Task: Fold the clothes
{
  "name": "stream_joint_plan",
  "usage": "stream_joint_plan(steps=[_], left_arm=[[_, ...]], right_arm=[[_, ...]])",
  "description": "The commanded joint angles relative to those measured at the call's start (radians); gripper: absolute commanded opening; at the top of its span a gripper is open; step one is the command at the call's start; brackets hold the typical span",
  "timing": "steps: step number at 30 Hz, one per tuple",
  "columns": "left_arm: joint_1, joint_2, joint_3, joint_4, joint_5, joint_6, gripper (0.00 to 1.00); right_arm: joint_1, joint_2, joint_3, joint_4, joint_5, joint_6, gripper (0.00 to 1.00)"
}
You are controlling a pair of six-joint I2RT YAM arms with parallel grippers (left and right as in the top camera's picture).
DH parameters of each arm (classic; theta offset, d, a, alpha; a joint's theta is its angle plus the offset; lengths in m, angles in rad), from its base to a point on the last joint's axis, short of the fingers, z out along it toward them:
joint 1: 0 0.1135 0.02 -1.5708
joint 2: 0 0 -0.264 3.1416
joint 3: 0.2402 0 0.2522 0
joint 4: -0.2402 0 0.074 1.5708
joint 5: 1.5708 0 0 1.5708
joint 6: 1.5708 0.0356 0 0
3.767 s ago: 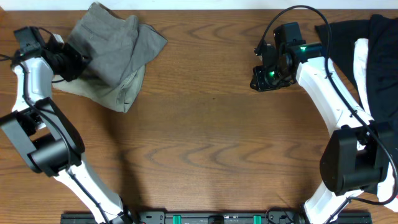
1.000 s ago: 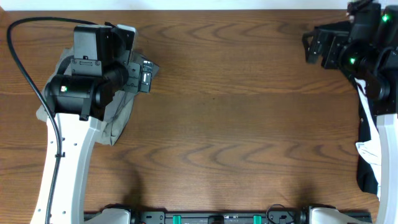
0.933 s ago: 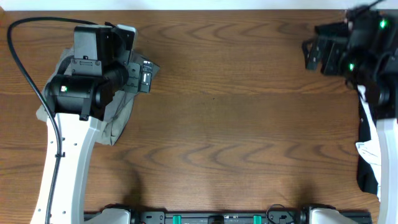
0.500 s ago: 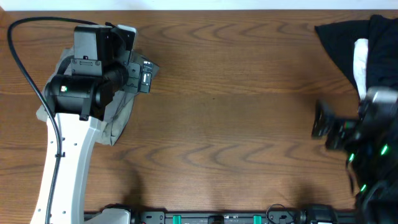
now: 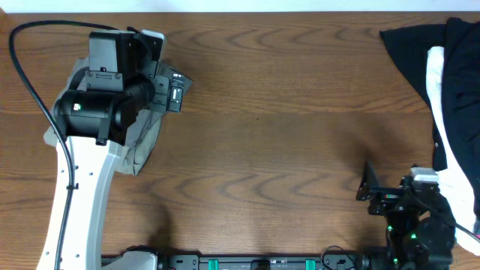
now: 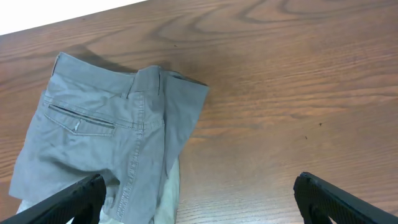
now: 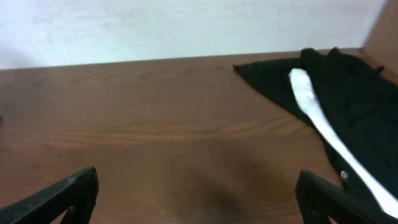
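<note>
The grey shorts (image 6: pixel 106 137) lie in a folded heap at the table's back left, with a pale khaki-green layer (image 6: pixel 169 198) showing under their edge. In the overhead view my left arm covers most of the grey shorts (image 5: pixel 144 139). My left gripper (image 5: pixel 172 90) hangs above their right edge, open and empty, and the left wrist view shows the same gripper (image 6: pixel 199 208) with its fingers wide apart. My right gripper (image 5: pixel 373 193) is well above the table at the front right, open over bare wood. In its own view the right gripper (image 7: pixel 199 205) holds nothing.
A black garment (image 5: pixel 412 49) with a white garment (image 5: pixel 442 112) across it lies at the back right, running down the right edge. In the right wrist view the black garment (image 7: pixel 354 106) and the white garment (image 7: pixel 323 130) lie ahead to the right. A pale wall (image 7: pixel 186 25) stands behind the table.
My right arm has swung from the back right corner down to the front right, uncovering the black and white garments. The left arm has risen and the grey shorts have shifted.
</note>
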Motion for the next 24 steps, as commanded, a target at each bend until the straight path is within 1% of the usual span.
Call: stream_joint_plan(steps=[1, 6, 10, 13, 24], left_arm=[[-0.002, 0.002, 0.005, 0.001, -0.01, 0.005, 0.98], [-0.002, 0.002, 0.005, 0.001, -0.01, 0.005, 0.98], [-0.002, 0.002, 0.005, 0.001, -0.01, 0.005, 0.98], [-0.002, 0.002, 0.005, 0.001, -0.01, 0.005, 0.98], [-0.002, 0.002, 0.005, 0.001, -0.01, 0.005, 0.98]], right_arm=[[0.013, -0.013, -0.054, 0.034, -0.017, -0.017, 0.99], [0.013, -0.017, -0.153, 0.117, -0.022, -0.016, 0.99], [0.013, -0.017, -0.257, 0.232, -0.029, -0.013, 0.99], [0.013, -0.016, -0.269, 0.28, -0.032, -0.009, 0.99], [0.013, -0.015, -0.27, 0.29, -0.031, -0.009, 0.99]])
